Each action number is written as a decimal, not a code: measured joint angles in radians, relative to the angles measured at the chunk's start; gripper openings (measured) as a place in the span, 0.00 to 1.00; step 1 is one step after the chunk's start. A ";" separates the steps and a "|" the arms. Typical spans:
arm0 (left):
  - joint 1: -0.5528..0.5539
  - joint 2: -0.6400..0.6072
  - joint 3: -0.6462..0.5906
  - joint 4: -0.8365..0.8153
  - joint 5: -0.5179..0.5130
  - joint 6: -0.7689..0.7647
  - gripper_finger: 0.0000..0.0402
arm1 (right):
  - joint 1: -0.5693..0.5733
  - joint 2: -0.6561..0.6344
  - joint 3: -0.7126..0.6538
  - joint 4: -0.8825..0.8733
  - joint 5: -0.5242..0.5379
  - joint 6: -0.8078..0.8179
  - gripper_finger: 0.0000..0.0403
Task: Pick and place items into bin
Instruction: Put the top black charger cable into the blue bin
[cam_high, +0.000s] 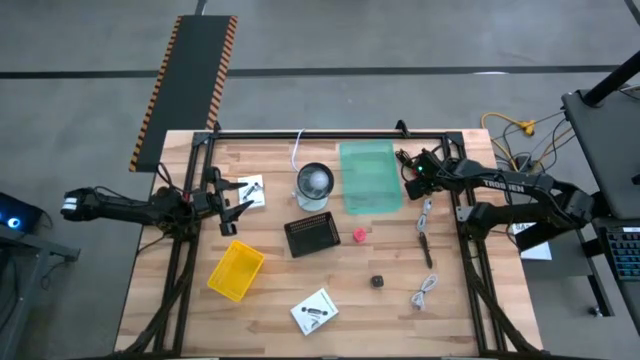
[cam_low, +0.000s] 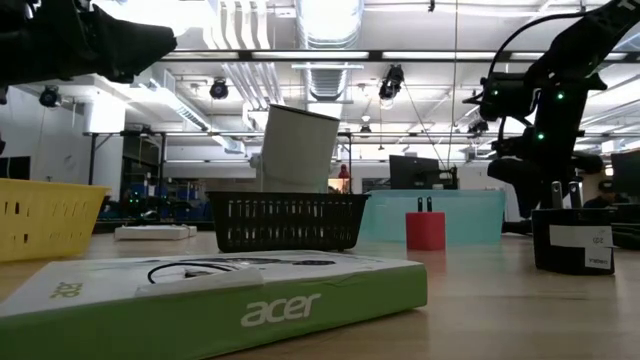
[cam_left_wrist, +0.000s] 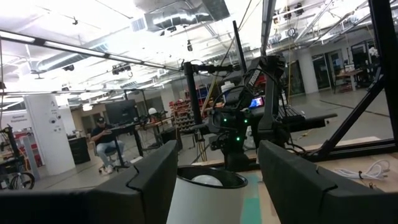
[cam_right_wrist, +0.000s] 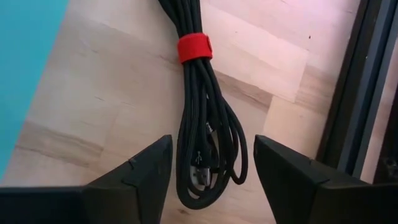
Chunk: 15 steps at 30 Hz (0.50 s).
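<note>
A black cable (cam_right_wrist: 205, 118) bound by a red band (cam_right_wrist: 194, 47) lies on the wooden table beside the teal bin (cam_high: 368, 178). My right gripper (cam_right_wrist: 211, 152) points down over the cable's looped end, open, one finger on each side of the loop and apart from it. In the high view that gripper (cam_high: 413, 180) is at the bin's right edge. My left gripper (cam_high: 237, 203) hangs open at the table's left side, close to a white packet (cam_high: 250, 190). Loose on the table lie a red cube (cam_high: 359, 235), a black power plug, a pen (cam_high: 426, 248), a white coiled cable (cam_high: 425, 292) and a second packet (cam_high: 315, 310).
A white cup (cam_high: 314, 185) stands left of the bin, with a black mesh basket (cam_high: 310, 235) in front of it and a yellow basket (cam_high: 236, 270) at the near left. A black frame rail (cam_right_wrist: 357, 93) runs close beside the cable, toward the table's right edge.
</note>
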 joint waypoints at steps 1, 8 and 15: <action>0.000 0.000 0.000 0.000 0.000 0.000 0.52 | 0.000 0.000 0.000 0.001 0.000 0.000 0.55; 0.000 0.000 0.000 0.000 0.000 0.000 0.52 | 0.000 0.000 -0.002 0.005 -0.005 0.002 0.60; 0.000 0.000 0.000 -0.001 0.000 0.000 0.52 | 0.000 0.000 -0.008 0.006 -0.016 0.003 0.60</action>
